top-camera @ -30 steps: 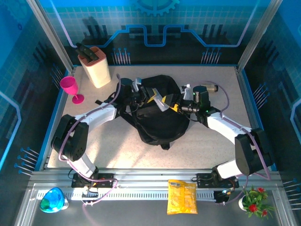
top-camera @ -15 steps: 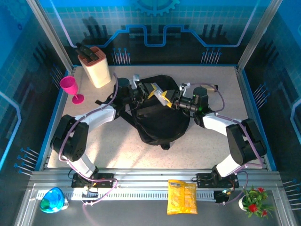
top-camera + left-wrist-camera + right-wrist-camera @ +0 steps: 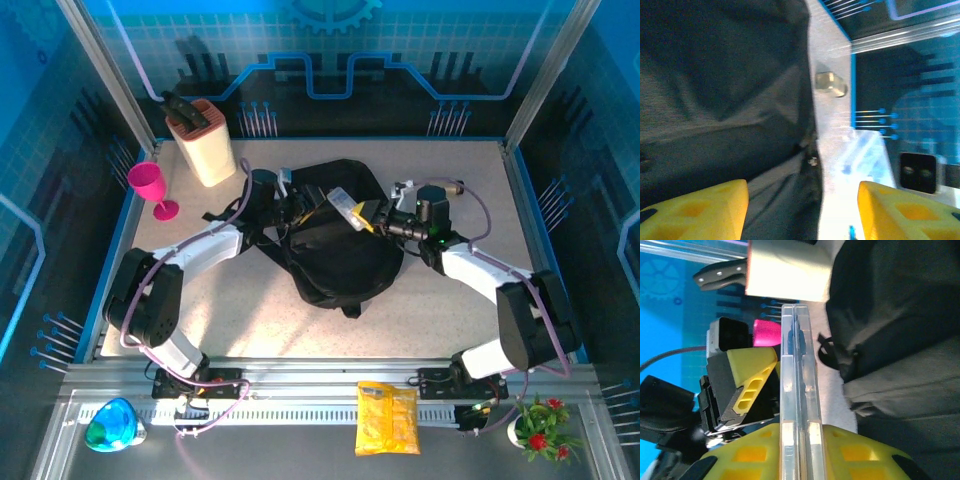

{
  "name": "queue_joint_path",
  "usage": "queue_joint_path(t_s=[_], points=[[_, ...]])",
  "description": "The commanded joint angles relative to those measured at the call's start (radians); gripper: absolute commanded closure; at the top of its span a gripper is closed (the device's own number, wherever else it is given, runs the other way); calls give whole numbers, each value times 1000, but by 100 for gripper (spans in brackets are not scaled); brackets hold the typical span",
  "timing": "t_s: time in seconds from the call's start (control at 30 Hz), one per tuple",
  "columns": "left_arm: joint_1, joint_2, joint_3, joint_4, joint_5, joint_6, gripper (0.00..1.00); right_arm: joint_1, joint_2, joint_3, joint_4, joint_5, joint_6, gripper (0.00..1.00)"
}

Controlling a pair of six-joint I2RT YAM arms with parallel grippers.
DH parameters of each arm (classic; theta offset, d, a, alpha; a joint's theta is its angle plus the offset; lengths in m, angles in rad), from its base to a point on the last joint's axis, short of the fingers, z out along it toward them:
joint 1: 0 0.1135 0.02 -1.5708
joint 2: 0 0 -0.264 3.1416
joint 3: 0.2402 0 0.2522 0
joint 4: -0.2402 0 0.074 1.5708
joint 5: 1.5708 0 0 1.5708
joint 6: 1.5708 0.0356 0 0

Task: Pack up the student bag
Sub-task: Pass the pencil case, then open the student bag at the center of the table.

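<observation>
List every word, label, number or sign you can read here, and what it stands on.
No text is readable in these views.
Yellow crinkled packet on the front rail: any print is too small to read.
Clear flat plastic case: seen edge-on, no label shows.
Large black fabric backpack: no logo or tag legible.

My right claw [image 3: 366, 215] pinches a clear case [image 3: 344, 201] over the student bag [image 3: 335, 262], toward the table's [image 3: 450, 325] far edge; my left claw [image 3: 300, 208] hovers alongside.
</observation>
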Motion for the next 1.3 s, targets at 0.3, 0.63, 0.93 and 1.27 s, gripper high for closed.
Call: queue_joint_path(t_s=[0.3, 0.63, 0.93, 1.27], points=[[-36, 149, 175, -332, -94, 302, 54, -36, -107, 86, -439, 150, -243, 84], [-87, 166, 214, -425, -75, 359, 74, 2, -52, 168, -529, 163, -256, 84], [-165, 154, 156, -438, -90, 373, 82, 98, 46, 224, -562, 194, -221, 84], [-169, 113, 171, -495, -179, 438, 77, 120, -15, 66, -604, 249, -166, 85]])
